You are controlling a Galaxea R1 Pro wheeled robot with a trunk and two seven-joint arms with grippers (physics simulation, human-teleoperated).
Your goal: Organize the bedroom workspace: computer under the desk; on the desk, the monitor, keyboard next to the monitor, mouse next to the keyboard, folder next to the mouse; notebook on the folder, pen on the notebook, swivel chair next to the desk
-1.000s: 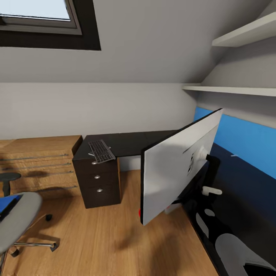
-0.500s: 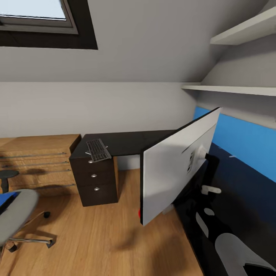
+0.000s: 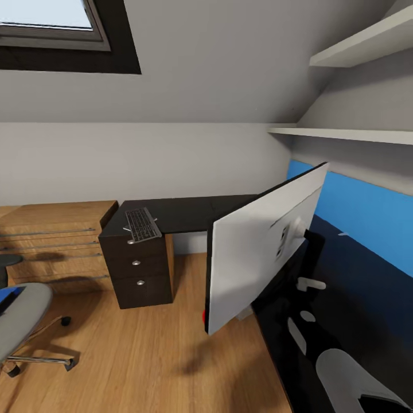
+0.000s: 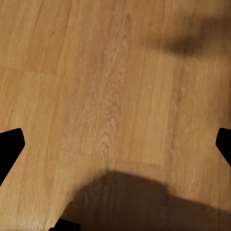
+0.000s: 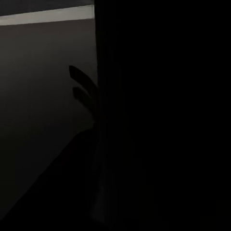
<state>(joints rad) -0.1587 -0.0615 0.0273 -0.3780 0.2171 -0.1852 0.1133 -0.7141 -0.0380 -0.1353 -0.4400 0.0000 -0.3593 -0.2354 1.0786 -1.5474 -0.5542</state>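
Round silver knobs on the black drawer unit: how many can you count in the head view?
3. The round silver knobs run down the black drawer unit front: top, below the black keyboard; middle; bottom. None appears hidden.

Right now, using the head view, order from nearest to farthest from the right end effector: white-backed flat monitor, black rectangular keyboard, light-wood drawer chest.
1. White-backed flat monitor, right foreground; the end effector is probably at it.
2. Black rectangular keyboard, on the desk's left end.
3. Light-wood drawer chest, farther left.
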